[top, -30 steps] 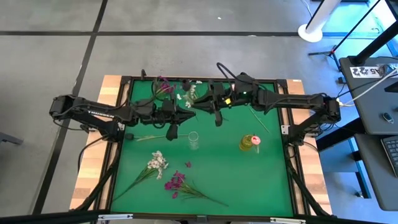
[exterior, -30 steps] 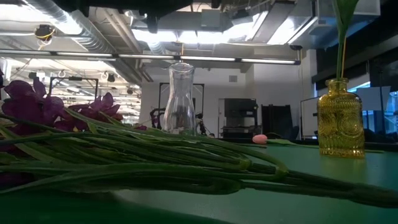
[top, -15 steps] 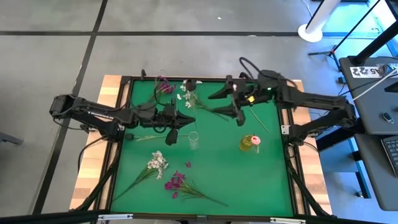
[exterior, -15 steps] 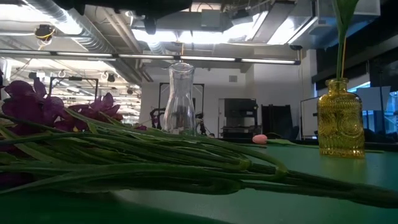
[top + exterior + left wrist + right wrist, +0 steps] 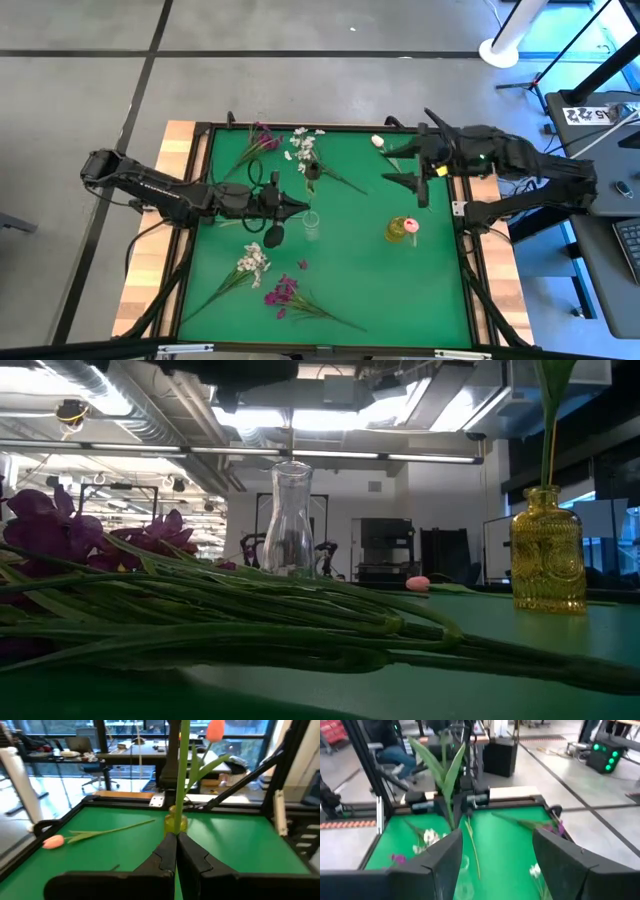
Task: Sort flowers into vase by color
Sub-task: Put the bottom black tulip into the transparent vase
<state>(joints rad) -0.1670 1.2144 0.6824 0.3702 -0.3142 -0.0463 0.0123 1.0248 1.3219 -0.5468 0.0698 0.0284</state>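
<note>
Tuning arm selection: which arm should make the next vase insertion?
Left. The left gripper is shut on a green stem, close beside the clear vase; the right gripper is open and empty.

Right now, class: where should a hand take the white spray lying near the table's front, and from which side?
Grip the white spray by its bare green stem, below the blossoms, from straight above. It lies flat on the green mat, stem slanting to the front left corner, clear of the magenta spray.
</note>
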